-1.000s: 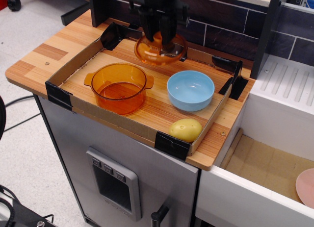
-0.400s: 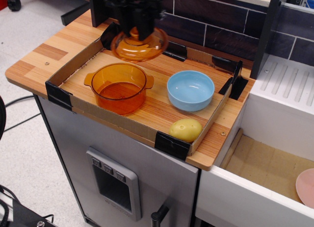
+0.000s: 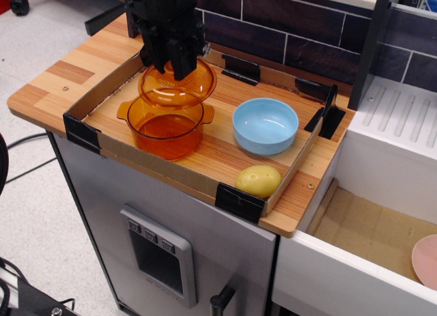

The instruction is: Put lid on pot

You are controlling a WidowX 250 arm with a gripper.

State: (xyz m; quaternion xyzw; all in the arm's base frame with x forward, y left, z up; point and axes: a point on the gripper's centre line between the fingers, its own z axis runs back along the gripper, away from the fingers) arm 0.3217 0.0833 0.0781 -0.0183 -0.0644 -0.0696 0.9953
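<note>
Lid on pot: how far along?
Done: the lid is picked up, gripped from above by the end effector. In hand: it hangs over the back part of the pot, overlapping the rim in this view and slightly off-centre. Left: centre it, lower it until it seats on the rim, then release. The blue bowl sits apart, to the right.

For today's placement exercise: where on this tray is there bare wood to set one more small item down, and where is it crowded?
Free patches: the back right strip behind the blue bowl, and the front strip between the pot and the yellow potato. Crowded: the left end, where the gripper holds the lid over the pot.
</note>
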